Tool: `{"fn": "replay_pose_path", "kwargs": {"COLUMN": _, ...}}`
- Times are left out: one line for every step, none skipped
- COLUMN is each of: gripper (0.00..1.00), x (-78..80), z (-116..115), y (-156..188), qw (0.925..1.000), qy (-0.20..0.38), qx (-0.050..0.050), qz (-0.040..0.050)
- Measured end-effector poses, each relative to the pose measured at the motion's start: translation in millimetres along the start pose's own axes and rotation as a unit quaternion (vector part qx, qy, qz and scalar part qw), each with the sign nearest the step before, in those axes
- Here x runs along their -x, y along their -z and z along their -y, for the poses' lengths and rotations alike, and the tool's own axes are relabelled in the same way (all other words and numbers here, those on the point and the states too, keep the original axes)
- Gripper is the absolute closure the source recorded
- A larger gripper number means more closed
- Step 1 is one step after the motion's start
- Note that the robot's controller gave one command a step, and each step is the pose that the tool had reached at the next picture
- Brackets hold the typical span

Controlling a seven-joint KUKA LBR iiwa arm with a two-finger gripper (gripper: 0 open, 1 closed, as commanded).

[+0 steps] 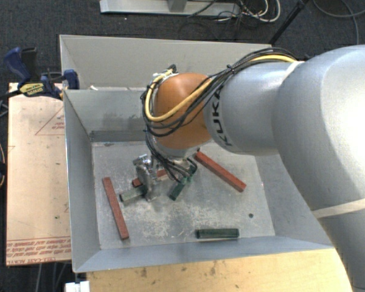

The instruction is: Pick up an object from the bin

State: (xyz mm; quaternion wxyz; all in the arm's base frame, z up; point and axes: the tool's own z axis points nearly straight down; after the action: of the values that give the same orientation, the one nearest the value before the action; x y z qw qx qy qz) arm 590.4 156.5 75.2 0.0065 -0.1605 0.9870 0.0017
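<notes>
Seemingly the pick is only at its approach stage: in the camera view the gripper [147,180] is low over the floor of the bin [79,163], a little toward ten o'clock of the floor's centre, below the arm's orange cover [176,111]. Whether the gripper is apart or together I cannot tell, since the wrist hides most of it, and nothing can be seen clamped in it. Closest to it are a small dark block [131,196] lying flat just at its seven o'clock and a short dark green piece [179,187] leaning at its four o'clock; which of the two it stands over I cannot say. A long red-brown bar [116,208] lies well off at eight o'clock, a second red-brown bar [221,171] runs aslant at three o'clock, and a dark green bar [217,233] rests near the front wall at five o'clock. By my reading, every thing rests on the floor, so closing, gripping and lifting are all left to do.
</notes>
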Motion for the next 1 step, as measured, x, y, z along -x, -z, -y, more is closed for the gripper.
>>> {"fn": "replay_pose_path", "kwargs": {"gripper": 1.00, "x": 0.0, "z": 0.0, "y": 0.0, "qw": 1.0000, "qy": 0.000, "qx": 0.000, "qz": 0.0000}}
